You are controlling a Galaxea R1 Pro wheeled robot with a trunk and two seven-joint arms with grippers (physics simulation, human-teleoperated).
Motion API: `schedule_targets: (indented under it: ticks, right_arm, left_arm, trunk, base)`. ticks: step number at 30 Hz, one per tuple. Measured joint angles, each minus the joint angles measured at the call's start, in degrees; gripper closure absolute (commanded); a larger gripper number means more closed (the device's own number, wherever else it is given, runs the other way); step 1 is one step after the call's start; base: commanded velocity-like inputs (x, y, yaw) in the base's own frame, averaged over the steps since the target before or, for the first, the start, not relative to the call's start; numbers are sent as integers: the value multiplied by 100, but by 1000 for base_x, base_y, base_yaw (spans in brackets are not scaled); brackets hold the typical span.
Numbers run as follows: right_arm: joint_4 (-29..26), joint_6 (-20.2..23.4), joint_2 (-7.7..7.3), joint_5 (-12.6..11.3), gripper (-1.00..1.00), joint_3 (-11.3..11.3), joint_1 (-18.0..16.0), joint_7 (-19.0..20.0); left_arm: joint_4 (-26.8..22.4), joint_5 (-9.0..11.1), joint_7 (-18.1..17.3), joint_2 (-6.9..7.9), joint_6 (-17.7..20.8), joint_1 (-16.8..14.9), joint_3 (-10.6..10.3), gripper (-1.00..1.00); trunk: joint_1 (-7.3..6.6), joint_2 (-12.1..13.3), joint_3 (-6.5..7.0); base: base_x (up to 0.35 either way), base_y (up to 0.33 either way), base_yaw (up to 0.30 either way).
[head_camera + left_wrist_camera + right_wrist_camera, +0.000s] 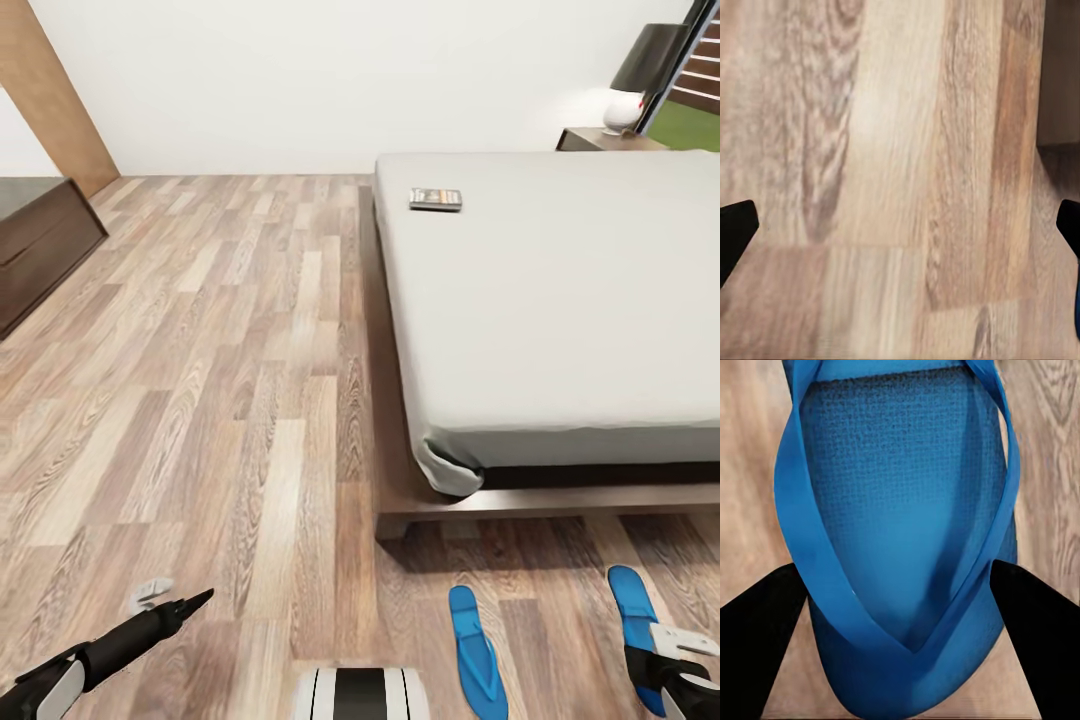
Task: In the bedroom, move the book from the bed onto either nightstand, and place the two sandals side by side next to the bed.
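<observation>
The right claw [900,652] hangs low over one bright blue sandal [900,532], its two black fingers [757,637] closed on either side of the sole and gripping it; in the right wrist view the sandal shows a dimpled, textured footbed and two thin blue straps meeting in a V at the toe post between the fingers. In the head view this claw [672,668] sits at about 4 o'clock, over the near end of that sandal [630,605], which is held just above the wood plank floor [200,380]. The second sandal [473,650] lies on the floor at about 5 o'clock, well apart from the first and roughly parallel to it, both just off the foot of the bed [560,300]. The left claw [165,600] hovers at about 7 o'clock over bare planks, its black fingertips [735,229] held far apart with nothing between them. The bed has a plain pale grey mattress on a dark brown platform frame. The book [435,198], small and thin with a dark cover, lies flat on the mattress near its far left corner, at about 1 o'clock. A dark nightstand [600,140] stands beyond the bed at about 2 o'clock, carrying a lamp [640,75].
</observation>
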Motion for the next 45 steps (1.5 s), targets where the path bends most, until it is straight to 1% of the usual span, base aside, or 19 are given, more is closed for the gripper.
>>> schedule_targets:
  ticks: [12, 19, 21, 24, 28, 32, 38, 45]
  right_arm:
    - [2, -1, 2, -2, 100, 1, 0, 0]
    - [-8, 11, -3, -24, 100, -2, 0, 43]
    - [-6, 14, -3, -39, 100, 2, 0, 137]
    - [-2, 37, -4, -59, 100, 26, 0, 695]
    - [-1, 48, -4, -50, 100, 18, 0, 966]
    - [-1, 48, -4, -37, 100, 16, 0, 1026]
    - [-1, 48, -4, -26, 100, 16, 0, 1017]
    - [0, 48, -4, -17, 100, 16, 1, 1017]
  left_arm:
    - [0, 4, 1, 0, 0, 0, 0, -100]
    - [2, 8, 11, -1, -8, 0, -4, -100]
    - [2, 10, 12, -1, -8, 0, -4, -100]
    - [2, 8, 12, -1, -8, 1, -4, -100]
    - [2, 7, 17, -7, -8, 3, -5, -100]
    - [2, 10, 23, -11, -9, 8, -8, -100]
    - [2, 8, 17, -10, -8, 9, -4, -100]
    - [2, 5, 21, -13, -8, 9, -7, -100]
  trunk:
    - [1, 0, 0]
    - [1, 0, 0]
    - [1, 0, 0]
    - [1, 0, 0]
    - [1, 0, 0]
    - [1, 0, 0]
    - [1, 0, 0]
    - [19, -9, -154]
  base:
    - [5, 322, 0]
    - [0, 91, 0]
    - [0, 7, 0]
    - [0, 2, 0]
    - [0, 0, 0]
    - [0, 0, 0]
    - [0, 0, 0]
    - [0, 0, 0]
